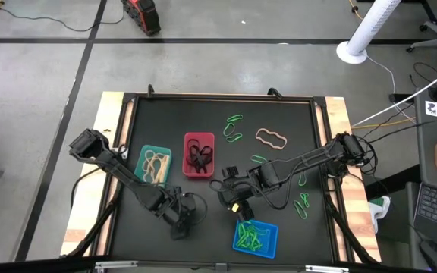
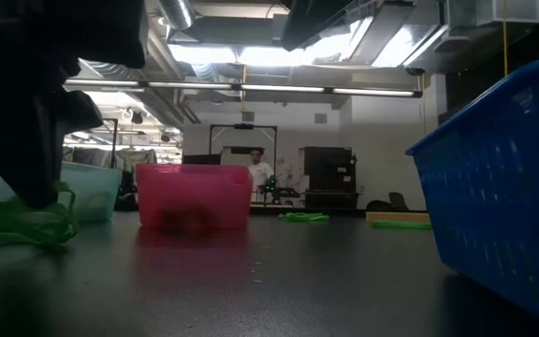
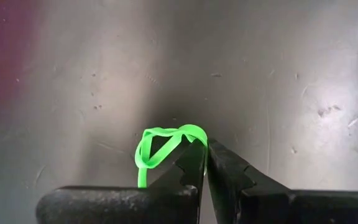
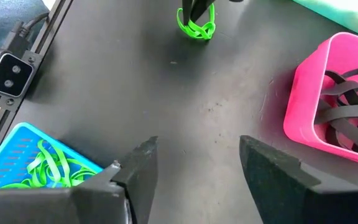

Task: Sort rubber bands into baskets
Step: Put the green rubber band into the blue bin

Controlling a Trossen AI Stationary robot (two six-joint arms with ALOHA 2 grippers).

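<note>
My left gripper [image 1: 180, 224] stands near the table's front edge, fingers down and shut on a green rubber band [image 3: 166, 140]; the band also shows in the low view [image 2: 26, 225] and the right wrist view [image 4: 196, 27]. My right gripper [image 4: 197, 155] is open and empty, between the red basket [image 1: 199, 155] and the blue basket [image 1: 256, 237]. The teal basket [image 1: 155, 163] holds tan bands, the red one black bands, the blue one green bands. Loose green bands [image 1: 233, 129] and a tan band [image 1: 271, 138] lie flat farther back. My left gripper pinches the green band between its two fingertips [image 3: 194, 163] at one side of the bunched loop [image 3: 194, 134]. The fingers come from above, pointing down. The rest of the band bulges out beside the fingers, slack, with its lower loops at the table top [image 2: 17, 236].
More green bands [image 1: 303, 199] lie at the right, beside the right arm. The table has a raised wooden frame [image 1: 120, 106]. Bare dark mat [image 4: 166, 93] lies between the two grippers. The room behind shows a person far off [image 2: 256, 170].
</note>
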